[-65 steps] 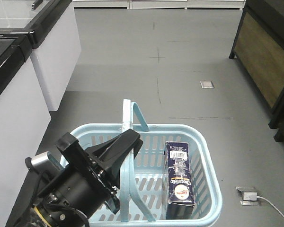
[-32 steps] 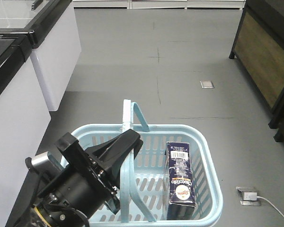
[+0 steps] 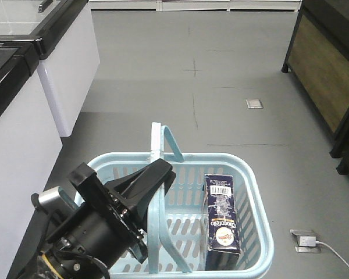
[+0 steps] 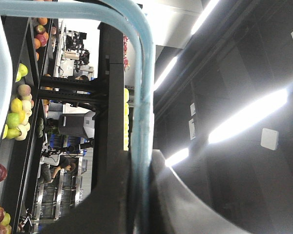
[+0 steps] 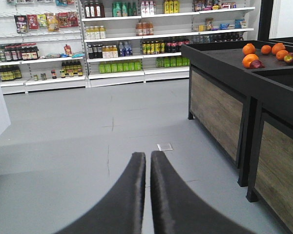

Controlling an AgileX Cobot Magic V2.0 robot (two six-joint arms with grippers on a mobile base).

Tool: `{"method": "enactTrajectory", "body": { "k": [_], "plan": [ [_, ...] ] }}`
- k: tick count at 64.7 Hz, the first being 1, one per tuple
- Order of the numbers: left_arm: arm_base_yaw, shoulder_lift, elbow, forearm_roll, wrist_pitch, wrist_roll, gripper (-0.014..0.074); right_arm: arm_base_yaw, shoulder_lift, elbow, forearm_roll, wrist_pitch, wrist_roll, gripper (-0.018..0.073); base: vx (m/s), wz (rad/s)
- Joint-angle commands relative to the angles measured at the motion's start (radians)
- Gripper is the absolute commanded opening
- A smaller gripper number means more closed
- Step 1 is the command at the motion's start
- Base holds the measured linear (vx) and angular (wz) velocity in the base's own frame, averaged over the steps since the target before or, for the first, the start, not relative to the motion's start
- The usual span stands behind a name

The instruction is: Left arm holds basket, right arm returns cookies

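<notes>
Gripping a raised handle (image 3: 156, 174) of the blue basket (image 3: 209, 156), the left gripper (image 3: 160, 174) is clamped on it, the cookie box (image 3: 221, 218) stands upright in its right half, and the right gripper (image 5: 148, 161) hangs over the floor (image 5: 88, 126), fingers together, empty.

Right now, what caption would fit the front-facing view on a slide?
Left arm holds the basket by its handle; the cookies sit inside.
</notes>
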Motion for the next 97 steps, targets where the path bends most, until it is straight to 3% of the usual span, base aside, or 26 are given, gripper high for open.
{"method": "enactTrajectory", "body": {
  "k": [1, 44, 64, 97],
  "plan": [
    [-0.003, -0.035, -0.025, 0.03, -0.189, -0.003, -0.0003, -0.006, -0.006, 0.018, -0.005, -0.068, -0.007, -0.0006, 0.0, 0.0],
    [-0.003, -0.035, -0.025, 0.029, -0.257, -0.003, -0.0003, -0.006, -0.006, 0.018, -0.005, -0.068, -0.007, -0.0006, 0.0, 0.0],
    [-0.003, -0.035, -0.025, 0.067, -0.253, -0.003, -0.0003, -0.006, -0.006, 0.018, -0.005, -0.068, -0.007, -0.0006, 0.0, 0.0],
    [-0.003, -0.035, -0.025, 0.064, -0.252, -0.003, -0.0003, -0.006, -0.006, 0.018, -0.005, -0.068, -0.007, -0.0006, 0.0, 0.0]
  ]
}}
